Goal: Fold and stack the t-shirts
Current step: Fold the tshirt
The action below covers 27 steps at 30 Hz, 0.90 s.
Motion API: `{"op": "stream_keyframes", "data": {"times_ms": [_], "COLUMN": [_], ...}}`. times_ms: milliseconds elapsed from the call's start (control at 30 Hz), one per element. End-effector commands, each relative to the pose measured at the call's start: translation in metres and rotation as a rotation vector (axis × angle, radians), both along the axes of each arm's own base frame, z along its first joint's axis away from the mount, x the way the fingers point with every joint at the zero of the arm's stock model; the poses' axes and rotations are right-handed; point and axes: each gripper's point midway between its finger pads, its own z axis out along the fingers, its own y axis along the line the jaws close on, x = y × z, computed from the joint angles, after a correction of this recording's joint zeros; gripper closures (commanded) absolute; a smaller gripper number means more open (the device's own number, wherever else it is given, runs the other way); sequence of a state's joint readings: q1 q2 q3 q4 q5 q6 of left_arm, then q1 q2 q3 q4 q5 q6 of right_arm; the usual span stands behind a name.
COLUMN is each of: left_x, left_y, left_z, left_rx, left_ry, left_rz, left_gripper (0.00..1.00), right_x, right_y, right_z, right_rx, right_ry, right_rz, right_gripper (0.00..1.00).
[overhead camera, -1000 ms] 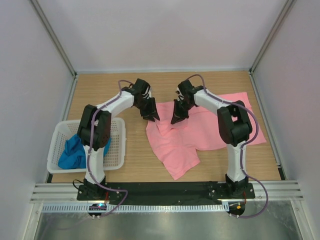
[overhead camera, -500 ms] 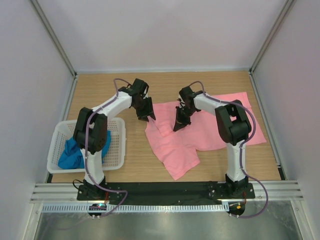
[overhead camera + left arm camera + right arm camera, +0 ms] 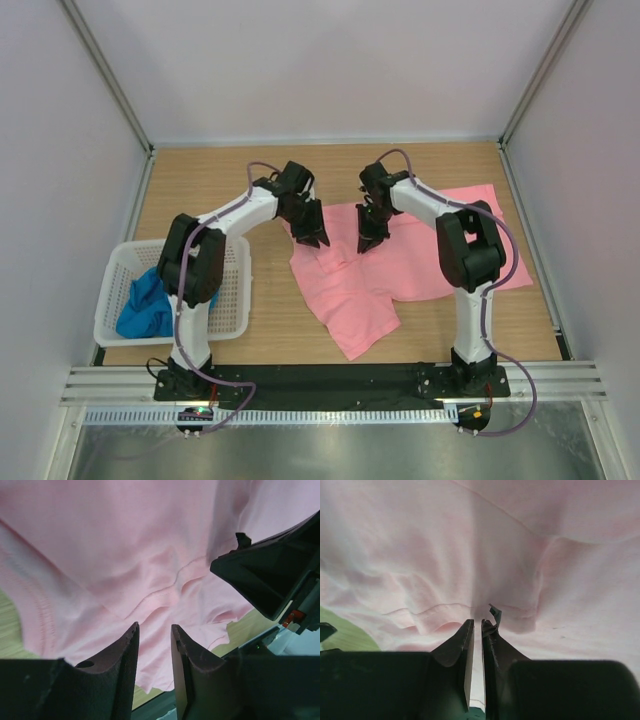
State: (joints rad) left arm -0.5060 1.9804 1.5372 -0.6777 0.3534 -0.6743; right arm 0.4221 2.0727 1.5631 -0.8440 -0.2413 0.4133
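1. Change over the last second: the left arm [image 3: 232, 212] pulled out over bare wood, then swung back in. Its jaws now sit above the left part of the salmon pink short-sleeved fabric t-shirt [image 3: 430, 255]. The right arm [image 3: 430, 205] shifted only slightly over the same shirt. The shirt outline is hardly altered.
2. Location: the pink t-shirt lies spread and rumpled on the wooden desk [image 3: 200, 190], centre to right. The bright blue fabric t-shirt [image 3: 145, 305] is bunched in the white perforated plastic basket [image 3: 240, 290], at left.
3. Judgement: still at the grasp stage of the first fold. No fold made, nothing stacked.
4. The overhead view gives placement but hides the jaws.
5. Left wrist view: left jaws stand narrowly apart and pink cloth fills the gap. Pinched or merely behind, I cannot tell. The other arm's jaws show close by, at right.
6. Right wrist view: right jaws all but closed, with a dark bit of the finger itself at the tips beside a seam. Reads as opening, not gripping the pink t-shirt.
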Motion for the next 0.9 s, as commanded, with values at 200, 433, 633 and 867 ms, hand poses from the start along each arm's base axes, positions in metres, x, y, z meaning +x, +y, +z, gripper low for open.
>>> {"op": "stream_keyframes", "data": {"times_ms": [200,433,633,867], "left_x": [-0.022,-0.025,-0.014,0.021], "left_y": [0.005,0.045,0.071,0.077], "left_z": [-0.063,-0.093,-0.094,-0.065], "left_rx": [0.069,0.277,0.349,0.414], "left_ry": [0.118,0.134,0.121,0.010], "left_rz": [-0.037,-0.072,-0.087,-0.137], "left_gripper": [0.67,0.67,0.66,0.58], "right_x": [-0.018,0.000,0.029,0.060], "right_y": [-0.036,-0.039,-0.114,-0.237], "right_z": [-0.027,0.029,0.073,0.068], "right_rx": [-0.145,-0.143,-0.241,-0.274], "right_ry": [-0.005,-0.086,-0.193,-0.167], "right_rz": [0.055,0.026,-0.147,-0.586], "right_gripper": [0.76,0.69,0.53,0.50]}}
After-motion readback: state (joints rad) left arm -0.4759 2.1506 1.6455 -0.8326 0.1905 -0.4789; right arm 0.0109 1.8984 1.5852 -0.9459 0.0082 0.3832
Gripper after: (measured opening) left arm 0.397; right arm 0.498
